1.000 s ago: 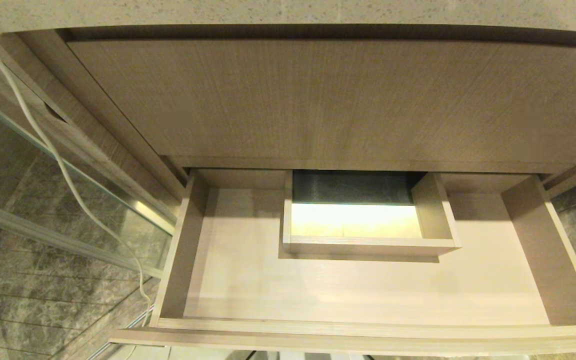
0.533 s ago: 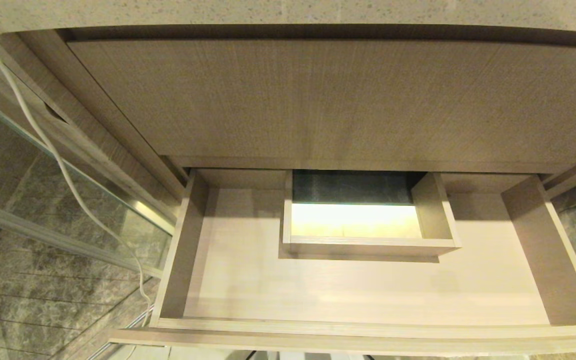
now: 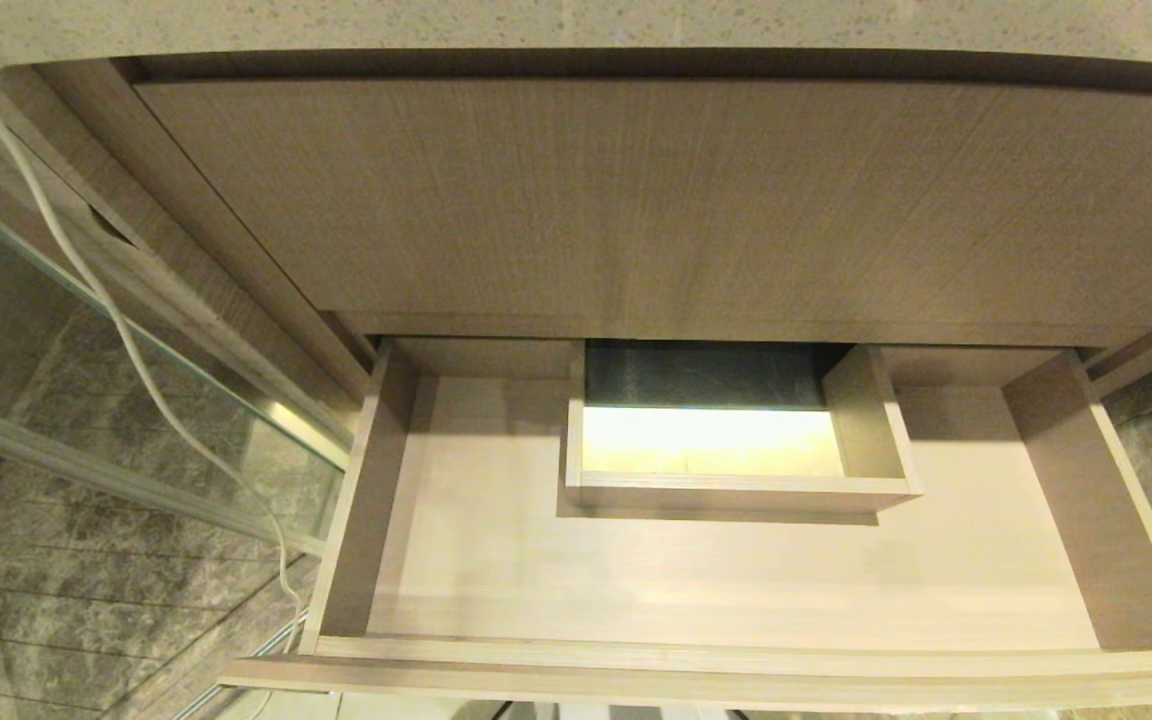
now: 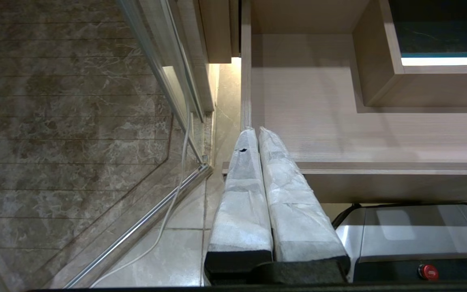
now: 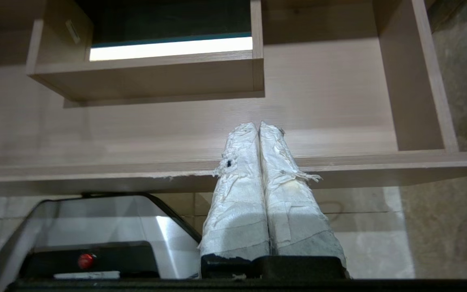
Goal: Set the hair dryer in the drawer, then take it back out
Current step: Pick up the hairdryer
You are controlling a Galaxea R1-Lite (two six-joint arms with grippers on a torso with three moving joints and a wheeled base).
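The beige wood-grain drawer (image 3: 736, 585) stands pulled out below the vanity, its floor bare, with a boxed cutout (image 3: 736, 492) at mid-back. The hair dryer is out of view. Neither arm shows in the head view. In the left wrist view my left gripper (image 4: 256, 130) is shut and holds nothing, near the front left corner of the drawer (image 4: 322, 113). In the right wrist view my right gripper (image 5: 258, 125) is shut and holds nothing, in front of the right part of the drawer (image 5: 330, 117).
A taller wood-grain panel (image 3: 676, 190) hangs above the drawer under a stone countertop (image 3: 576, 25). A glass screen with a metal rail (image 3: 116, 480) and a white cord (image 3: 106, 310) stand at the left. My silver base (image 4: 416, 235) sits under the drawer front.
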